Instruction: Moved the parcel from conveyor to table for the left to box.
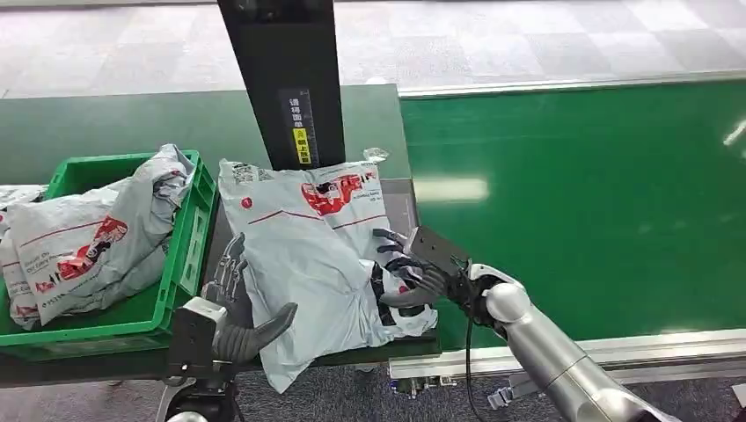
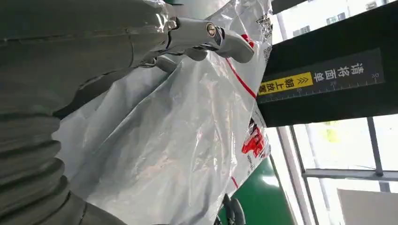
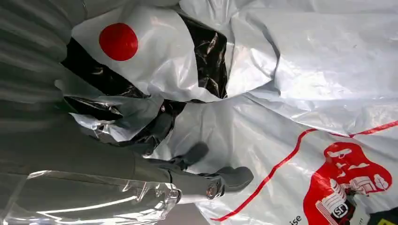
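The parcel [image 1: 308,255] is lying flat on the dark surface [image 1: 400,200] between the green crate [image 1: 189,237] and the green conveyor [image 1: 572,202], near end drooping over the edge. Right robot hand [image 1: 406,280] is resting open against a bunched corner of it. Left robot hand [image 1: 233,308] sits at the parcel's other edge, thumb over the top, fingers apart, nothing really gripped yet. I'd say the right should move away only once the bag is fully settled, and the left wants a proper pinch of plastic, since that film looks slippery. The parcel's far edge hides the black post's lower end. Can't tell what's inside it, and the crate's left side is cut off.
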